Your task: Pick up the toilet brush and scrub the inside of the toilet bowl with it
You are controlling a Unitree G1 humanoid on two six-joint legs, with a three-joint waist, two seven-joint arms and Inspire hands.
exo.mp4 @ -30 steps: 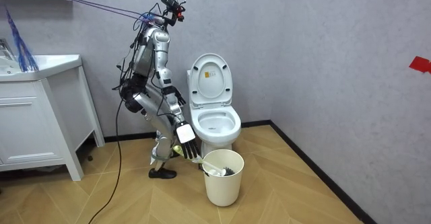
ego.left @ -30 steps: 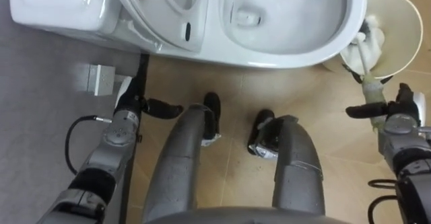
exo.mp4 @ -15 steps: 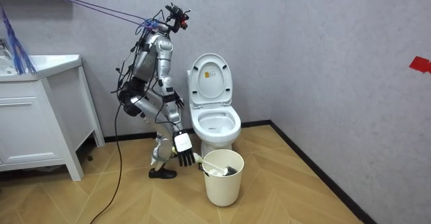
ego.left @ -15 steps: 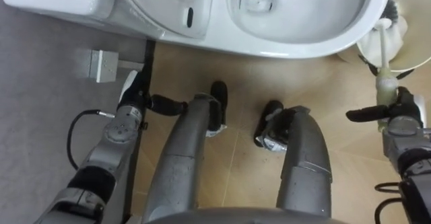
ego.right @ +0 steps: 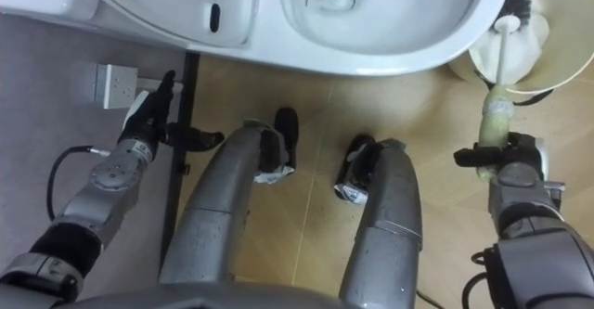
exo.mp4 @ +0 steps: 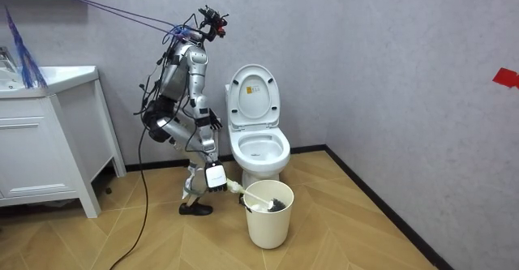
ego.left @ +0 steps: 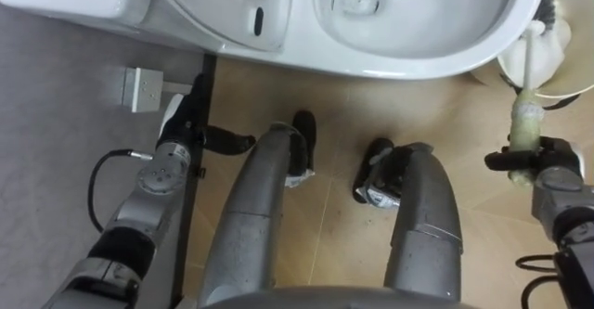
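white porcelain runs across the top of the eye views: the toilet (ego.left: 418, 66) with its seat and lid raised and the bowl open. in the room view the robot stands on the wood floor at the room view's left of the toilet, knees bent and trunk leaning forward, with a white vanity cabinet (exo.mp4: 40, 140) further to the room view's left.

the right hand (ego.right: 509, 160) is low at the right of the eye views, its fingers and thumb curled round the bottom end of the toilet brush (ego.right: 502, 54). the brush's pale handle rises from the hand and slants over the rim of a cream bucket (ego.right: 566, 58), with the dark bristle head inside the bucket. the bucket stands on the floor just beside the front of the toilet bowl; the brush is not over the bowl.

the left hand (ego.left: 186, 128) is at the left of the eye views, empty, its fingers straight and close together and the thumb held out to the side. it hangs beside the dark skirting strip (ego.left: 206, 68) where the floor meets the grey wall, near a small white wall box (ego.left: 144, 88), without touching it as far as i can tell.
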